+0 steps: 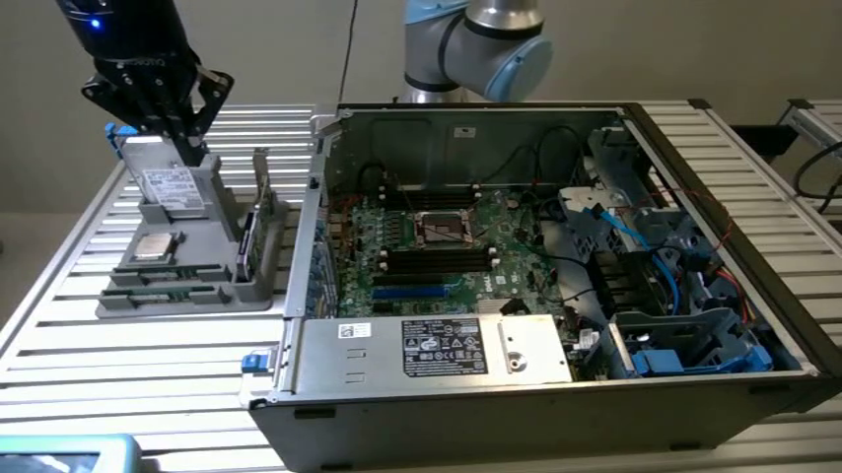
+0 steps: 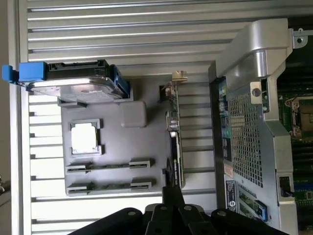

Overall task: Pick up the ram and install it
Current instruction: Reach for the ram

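The tray (image 2: 122,115) is plain matte grey. In its two long slots, each ram (image 2: 108,165) stick is dull green. Also in the tray, the processor (image 2: 84,137) is silvery white, and the hard drive (image 2: 73,84) is silver with bright blue brackets. Under the tray, the desk (image 2: 122,29) is pale silver, striped by ribbed slats. Beside the tray, the case (image 1: 526,394) is dark grey and its motherboard (image 1: 455,271) is green, with black slots and one blue slot (image 1: 408,292). Above the tray, the gripper (image 1: 165,128) is black.

Bright even light, soft shadows, glare on table (image 1: 276,116)
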